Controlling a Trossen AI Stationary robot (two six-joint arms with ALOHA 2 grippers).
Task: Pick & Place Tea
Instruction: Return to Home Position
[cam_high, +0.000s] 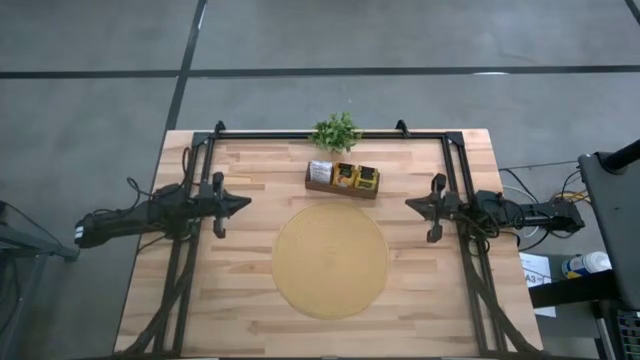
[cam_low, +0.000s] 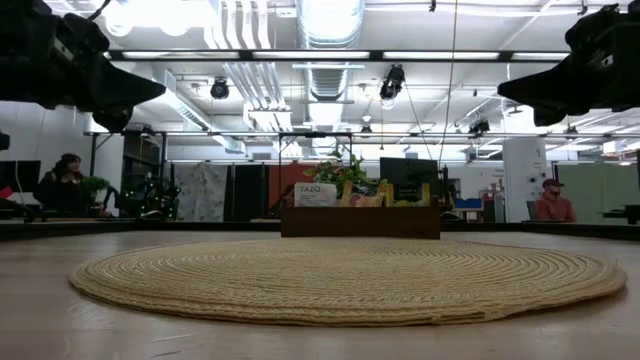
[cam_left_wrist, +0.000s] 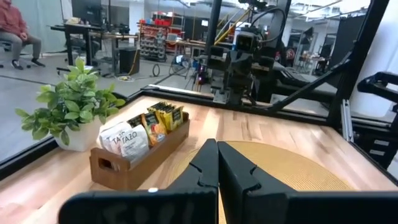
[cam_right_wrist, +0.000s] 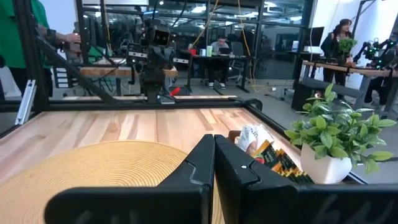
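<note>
The tea (cam_high: 343, 176) stood on edge in a low wooden organizer (cam_high: 341, 190) at the far middle of the tabletop (cam_high: 240, 310). The packets were small flat squares. White ones (cam_left_wrist: 125, 140) marked TAZO filled the section at the left arm's end. Yellow and orange ones (cam_left_wrist: 160, 118) with dark marks packed the rest of the box, leaning slightly against one another. In the low view their tops (cam_low: 345, 196) showed just above the organizer's dark front wall (cam_low: 360, 222).

A small green plant (cam_high: 336, 131) in a white pot sat just behind the organizer, at the tabletop's far edge. A large round woven mat (cam_high: 330, 260) lay in front of the organizer, near it but apart, and nothing rested on it. A black frame (cam_high: 310, 133) ran along the far edge and down both sides.

The left gripper (cam_high: 240, 203) hung above the tabletop off the mat's left side, pointing inward, its fingers (cam_left_wrist: 208, 163) pressed together on nothing. The right gripper (cam_high: 412, 203) faced it from the mat's right side, likewise closed and unloaded, as its wrist view (cam_right_wrist: 214, 140) showed. Both were well apart from the tea, with the mat and the organizer between them.

Beyond the tabletop, people (cam_low: 550, 204) sat at desks in the room.
</note>
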